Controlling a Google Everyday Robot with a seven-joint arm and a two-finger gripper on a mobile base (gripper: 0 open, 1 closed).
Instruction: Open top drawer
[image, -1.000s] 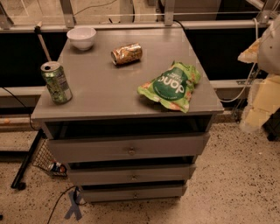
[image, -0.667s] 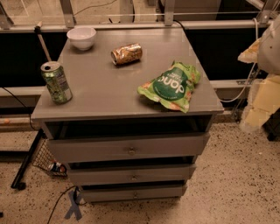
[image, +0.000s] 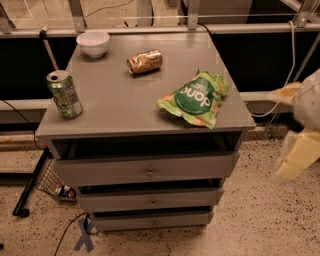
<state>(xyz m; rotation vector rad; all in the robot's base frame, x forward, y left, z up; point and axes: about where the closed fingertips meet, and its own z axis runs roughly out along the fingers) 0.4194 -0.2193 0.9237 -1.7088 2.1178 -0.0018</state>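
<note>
1. Far left, on the speckled floor: a black stand leg (image: 30, 187) and a small wire basket (image: 50, 181) tucked against the cabinet's left side.
2. Green can (image: 64, 94) stands upright near the front-left corner of the grey cabinet top (image: 115, 107).
3. White bowl (image: 93, 43) sits at the back left, well apart from the green can.
4. Blue tape cross (image: 84, 235) on the floor by the cabinet's lower left corner.
5. Brown can (image: 145, 61) lies on its side, back centre, between bowl and bag.
6. Top drawer (image: 100, 172) is directly under the cabinet top, front facing the camera; small round knob (image: 150, 173) at centre. A dark gap shows above its panel.
7. Two lower drawers (image: 125, 202) are stacked beneath it (each shorter and narrower), w/ dark gaps between.
8. Green snack bag (image: 195, 97) lies flat at the front right, its lower edge near the cabinet top's front edge.
9. Gripper (image: 295, 155) is at the far right edge of view, off the cabinet's right side, a little higher than the cabinet top and apart from it, touching nothing. It shows only as a pale blur; it is open.
</note>
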